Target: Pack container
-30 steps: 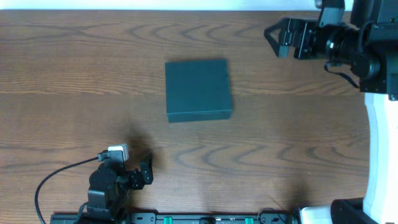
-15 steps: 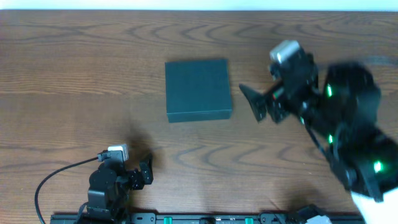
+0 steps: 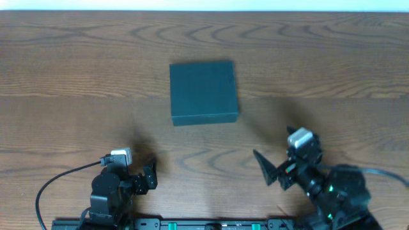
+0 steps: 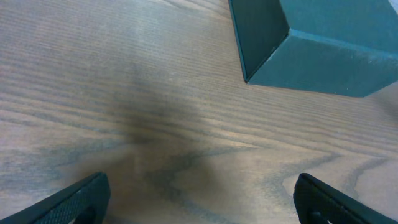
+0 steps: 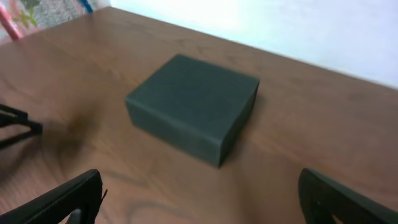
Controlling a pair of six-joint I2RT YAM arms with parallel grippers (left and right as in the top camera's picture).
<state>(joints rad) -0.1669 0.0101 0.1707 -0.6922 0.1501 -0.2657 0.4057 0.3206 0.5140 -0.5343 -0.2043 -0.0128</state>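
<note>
The container (image 3: 204, 92) is a dark teal box with its lid shut, lying flat on the wooden table (image 3: 77, 70) a little beyond the middle. My left gripper (image 3: 152, 174) rests near the front edge, left of the box, open with nothing between its fingers. In the left wrist view the container (image 4: 323, 43) is ahead to the upper right, and only bare wood lies inside the left gripper (image 4: 202, 205). My right gripper (image 3: 262, 169) is low at the front right, open and empty. In its wrist view the container (image 5: 193, 106) stands well ahead of the right gripper (image 5: 202, 202).
A black cable (image 3: 57, 182) loops out from the left arm near the front edge. A dark rail (image 3: 204, 225) runs along the front edge. The table's far edge meets a white wall (image 5: 298, 25). Something pink (image 5: 9, 18) shows off the table's far corner.
The right arm has swung from the table's far right corner across to the near right side, and its gripper now points towards the box. The left arm and the box have not moved.
</note>
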